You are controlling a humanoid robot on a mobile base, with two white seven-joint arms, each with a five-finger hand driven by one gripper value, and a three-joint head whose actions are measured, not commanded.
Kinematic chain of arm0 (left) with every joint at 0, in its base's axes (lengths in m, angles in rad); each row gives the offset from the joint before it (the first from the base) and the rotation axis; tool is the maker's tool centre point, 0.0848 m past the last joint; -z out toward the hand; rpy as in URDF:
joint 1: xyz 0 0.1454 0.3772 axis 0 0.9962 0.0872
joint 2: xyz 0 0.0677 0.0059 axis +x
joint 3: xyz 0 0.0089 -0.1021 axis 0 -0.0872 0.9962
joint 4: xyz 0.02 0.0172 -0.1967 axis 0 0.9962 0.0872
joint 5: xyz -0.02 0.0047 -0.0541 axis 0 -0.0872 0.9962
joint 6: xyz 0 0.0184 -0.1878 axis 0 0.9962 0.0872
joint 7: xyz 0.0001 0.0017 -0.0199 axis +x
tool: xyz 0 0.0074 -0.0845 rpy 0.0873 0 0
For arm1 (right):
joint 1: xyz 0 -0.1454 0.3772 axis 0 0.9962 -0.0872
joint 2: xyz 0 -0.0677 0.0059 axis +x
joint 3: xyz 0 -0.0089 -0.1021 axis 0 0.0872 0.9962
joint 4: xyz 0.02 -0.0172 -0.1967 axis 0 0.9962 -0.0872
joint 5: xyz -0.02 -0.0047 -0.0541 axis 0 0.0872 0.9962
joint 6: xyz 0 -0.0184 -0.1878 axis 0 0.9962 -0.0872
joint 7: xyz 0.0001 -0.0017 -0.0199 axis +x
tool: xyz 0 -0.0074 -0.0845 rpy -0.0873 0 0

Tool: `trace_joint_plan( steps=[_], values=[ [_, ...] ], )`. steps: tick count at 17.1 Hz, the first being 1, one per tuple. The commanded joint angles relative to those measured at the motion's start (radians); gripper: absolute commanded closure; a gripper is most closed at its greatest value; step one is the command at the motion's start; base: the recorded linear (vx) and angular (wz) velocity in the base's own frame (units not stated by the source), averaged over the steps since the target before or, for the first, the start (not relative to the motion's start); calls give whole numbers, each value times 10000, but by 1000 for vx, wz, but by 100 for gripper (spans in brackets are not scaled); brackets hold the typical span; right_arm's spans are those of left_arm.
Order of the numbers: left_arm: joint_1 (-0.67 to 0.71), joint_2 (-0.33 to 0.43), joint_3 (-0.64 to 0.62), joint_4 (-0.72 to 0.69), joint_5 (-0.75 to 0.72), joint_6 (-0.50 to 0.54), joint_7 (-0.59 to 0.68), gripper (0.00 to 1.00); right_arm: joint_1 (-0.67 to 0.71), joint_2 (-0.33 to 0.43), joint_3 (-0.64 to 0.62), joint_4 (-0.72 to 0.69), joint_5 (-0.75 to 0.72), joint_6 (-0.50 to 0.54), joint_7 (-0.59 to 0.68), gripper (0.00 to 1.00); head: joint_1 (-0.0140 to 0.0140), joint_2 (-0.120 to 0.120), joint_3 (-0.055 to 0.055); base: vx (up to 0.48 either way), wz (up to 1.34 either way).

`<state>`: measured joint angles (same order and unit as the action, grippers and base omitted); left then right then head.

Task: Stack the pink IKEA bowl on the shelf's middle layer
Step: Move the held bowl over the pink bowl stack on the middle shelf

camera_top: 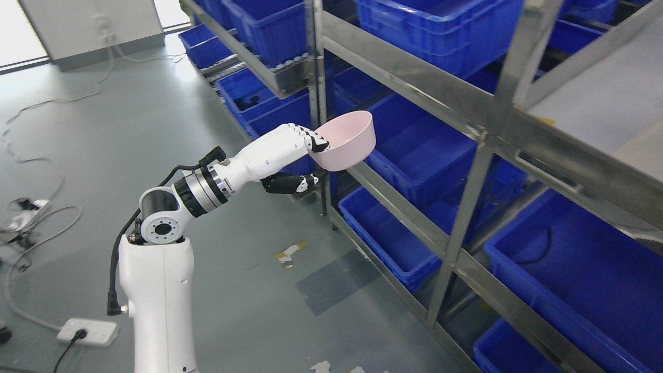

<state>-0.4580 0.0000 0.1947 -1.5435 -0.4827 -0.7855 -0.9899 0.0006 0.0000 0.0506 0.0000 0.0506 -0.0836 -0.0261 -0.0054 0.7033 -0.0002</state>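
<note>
The left hand (pixel 290 150) grips the pink bowl (pixel 346 140) by its rim — fingers over the edge, thumb beneath — just beside the shelf (pixel 409 72) rail, blue bins (pixel 419 155) at 3 o'clock.

Grey floor (pixel 103 129) with loose cables (pixel 31 171), steel racks (pixel 466 171) of blue bins (pixel 414 150)

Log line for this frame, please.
left hand: gripping pink bowl by rim | bowl: tilted, airborne, at shelf front | placement: not yet
</note>
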Motion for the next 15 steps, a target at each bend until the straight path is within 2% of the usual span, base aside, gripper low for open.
trace_joint_plan(
  steps=[1, 10, 15],
  values=[
    [-649, 175, -443, -28, 178, 1, 127, 97, 209, -175, 0, -175, 0, 8, 0, 0, 0, 0, 0, 8, -1000],
    [-2105, 175, -61, 354, 148, 1, 97, 97, 209, -175, 0, -175, 0, 8, 0, 0, 0, 0, 0, -1, -1017],
    [-3547, 398, 109, 1672, -1244, 1, -26, 97, 209, -175, 0, -175, 0, 8, 0, 0, 0, -1, 0, 17, -796]
  ],
)
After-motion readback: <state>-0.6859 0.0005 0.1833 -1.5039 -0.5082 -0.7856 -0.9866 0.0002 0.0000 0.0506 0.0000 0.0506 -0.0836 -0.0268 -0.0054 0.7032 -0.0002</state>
